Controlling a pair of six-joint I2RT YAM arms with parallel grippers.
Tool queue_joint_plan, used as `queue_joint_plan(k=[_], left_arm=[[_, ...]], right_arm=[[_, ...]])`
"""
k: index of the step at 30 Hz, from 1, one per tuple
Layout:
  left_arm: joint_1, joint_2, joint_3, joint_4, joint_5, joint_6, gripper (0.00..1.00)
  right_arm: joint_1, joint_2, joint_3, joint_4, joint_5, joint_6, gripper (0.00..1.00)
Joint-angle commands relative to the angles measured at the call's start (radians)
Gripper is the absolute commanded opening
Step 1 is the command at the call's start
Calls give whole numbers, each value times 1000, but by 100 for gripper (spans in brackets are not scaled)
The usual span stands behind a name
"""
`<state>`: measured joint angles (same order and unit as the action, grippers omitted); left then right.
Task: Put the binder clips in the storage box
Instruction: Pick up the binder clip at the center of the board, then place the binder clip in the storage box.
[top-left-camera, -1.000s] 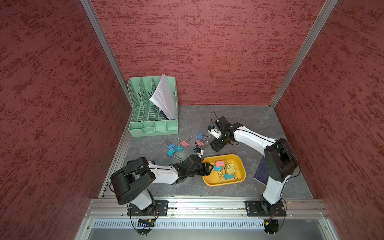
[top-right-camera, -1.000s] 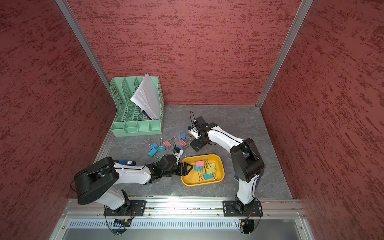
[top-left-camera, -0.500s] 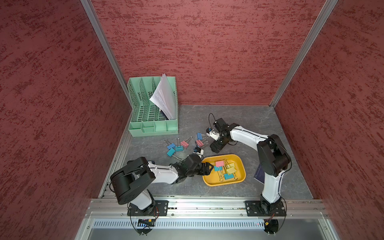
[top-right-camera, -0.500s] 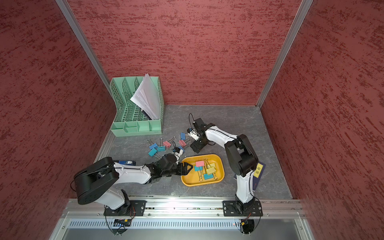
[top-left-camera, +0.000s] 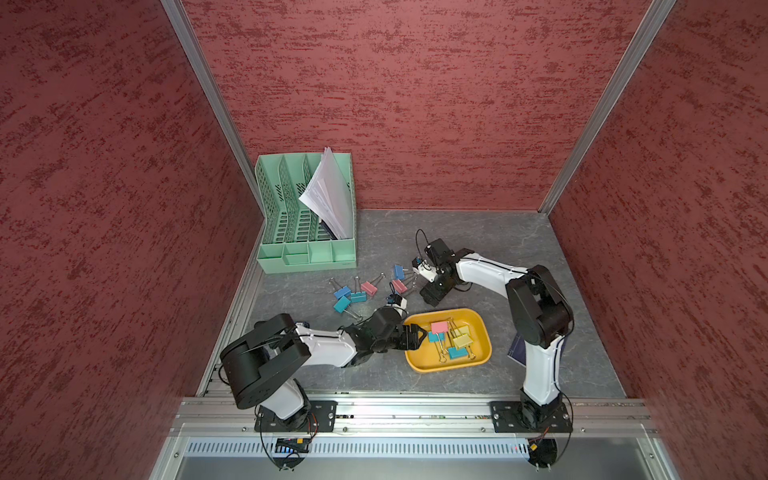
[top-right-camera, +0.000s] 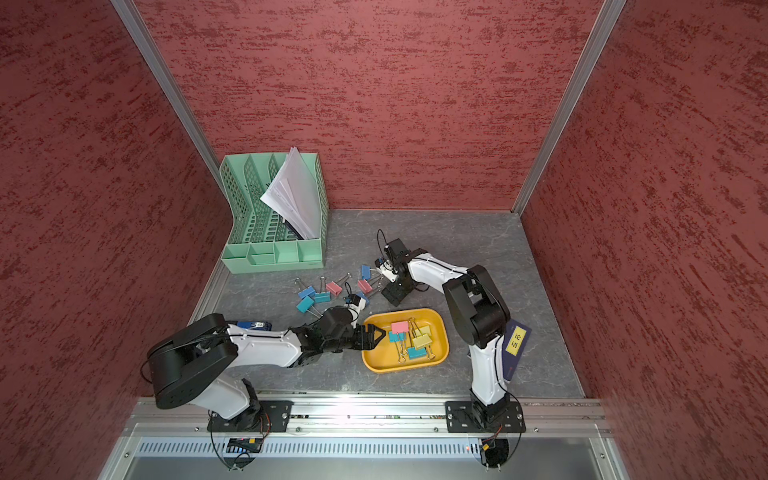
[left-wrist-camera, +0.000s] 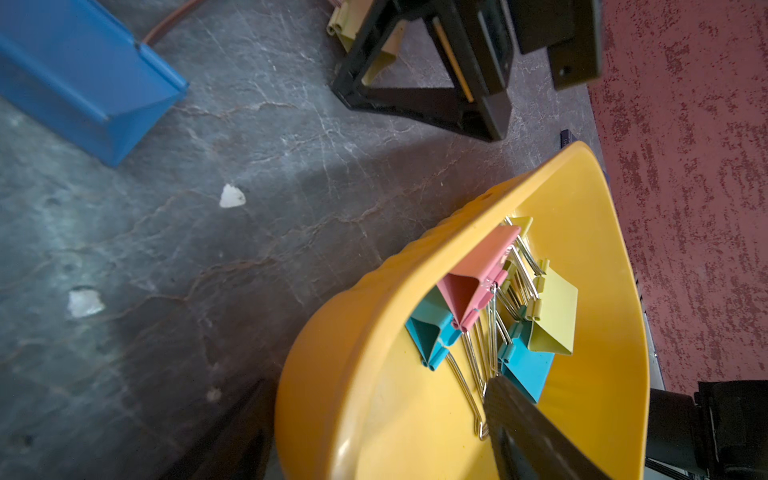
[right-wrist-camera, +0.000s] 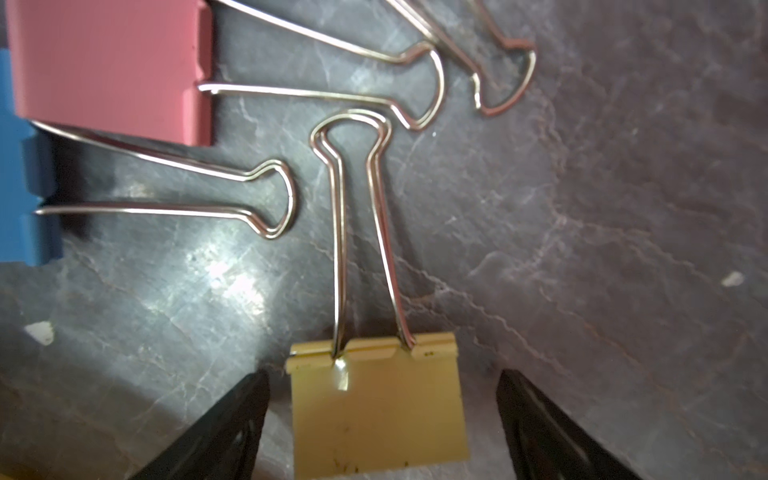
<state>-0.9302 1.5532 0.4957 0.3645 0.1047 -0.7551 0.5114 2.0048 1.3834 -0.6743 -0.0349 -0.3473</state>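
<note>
The storage box (top-left-camera: 424, 361) (top-right-camera: 378, 362) is a shallow yellow-orange tray near the table's front, holding several binder clips, among them a pink one (top-left-camera: 439, 327) and a yellow one (top-left-camera: 462, 341). My left gripper (top-left-camera: 413, 335) (left-wrist-camera: 374, 395) is open, its jaws straddling the box's left rim, one finger (left-wrist-camera: 519, 419) inside, gripping nothing. Several pink, blue and teal clips (top-left-camera: 358, 296) lie on the table behind the box. My right gripper (top-left-camera: 430, 291) (right-wrist-camera: 382, 382) is open around a yellow clip (right-wrist-camera: 378, 411) lying flat, with a gap on each side. A pink clip (right-wrist-camera: 108, 66) lies beyond it.
A mint-green file organizer (top-left-camera: 307, 253) with papers stands at the back left. A blue stapler (top-right-camera: 253, 325) lies beside my left arm. A dark blue booklet (top-right-camera: 517, 338) lies by my right arm's base. A blue clip (left-wrist-camera: 83, 83) sits close under my left wrist.
My right arm's elbow has swung inward and its gripper has settled over the yellow clip, jaws narrowing slightly. The left arm has stayed still.
</note>
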Motion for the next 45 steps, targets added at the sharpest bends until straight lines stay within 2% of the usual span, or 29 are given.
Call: queue_joint_plan(k=[1,5,9,15,23,29,35,39,42,45], left_arm=[[9,46,-57,-230,1,-18,83],[12,46,-58,-231,0,-17,82],[12,44,-59,-232,-3,-18,82],[13,45,-60,-230,1,-17,83],[13,46,-56,-230,1,-14,83],[15,52,-50,-230,3,-7,83],[17,54,-43,-231,3,-4,83],[22,64,-28,-237,12,6,83],[29,71,-25,-235,14,8,83],[37,74,-26,-226,21,12,83]], right_arm=[[-7,32,23,45,50,5,89],[-7,43,22,40,48,8,78],[-7,28,12,42,72,23,51],[-9,-32,31,50,116,48,59],[-7,-200,66,-41,108,102,58],[50,-411,-40,-144,103,187,59],[116,-628,-251,-227,68,382,60],[179,-695,-360,-241,39,494,60],[261,-714,-382,-235,0,555,60],[287,-708,-387,-252,6,621,60]])
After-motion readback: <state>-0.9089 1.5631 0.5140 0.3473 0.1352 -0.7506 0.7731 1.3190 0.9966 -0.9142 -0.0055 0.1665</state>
